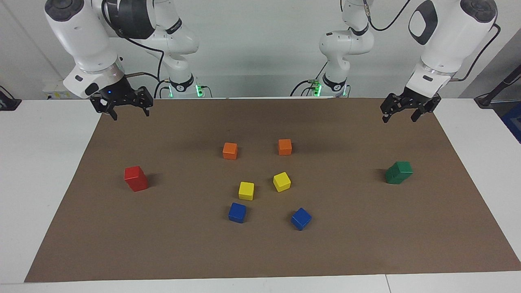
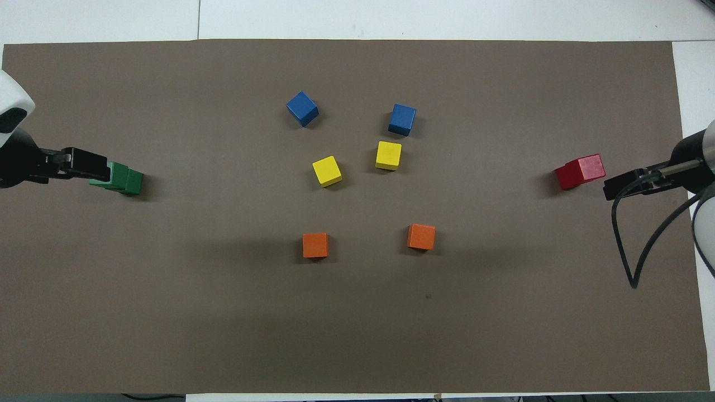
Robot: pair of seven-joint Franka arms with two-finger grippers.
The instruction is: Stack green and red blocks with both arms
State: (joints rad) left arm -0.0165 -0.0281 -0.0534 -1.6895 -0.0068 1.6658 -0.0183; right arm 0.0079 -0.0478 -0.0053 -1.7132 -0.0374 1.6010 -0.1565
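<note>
Two dark green blocks (image 1: 399,172) stand stacked, the upper one slightly offset, at the left arm's end of the brown mat; the stack also shows in the overhead view (image 2: 124,178). Two bright red blocks (image 1: 136,178) (image 2: 581,171) stand stacked at the right arm's end. My left gripper (image 1: 399,117) hangs open and empty over the mat beside the green stack, apart from it; it also shows in the overhead view (image 2: 84,166). My right gripper (image 1: 129,112) hangs open and empty over the mat beside the red stack (image 2: 620,188), apart from it.
In the middle of the brown mat (image 1: 260,252) lie single cubes: two orange (image 1: 230,150) (image 1: 285,147), two yellow (image 1: 246,190) (image 1: 281,181), two blue (image 1: 237,212) (image 1: 301,218). White table surrounds the mat.
</note>
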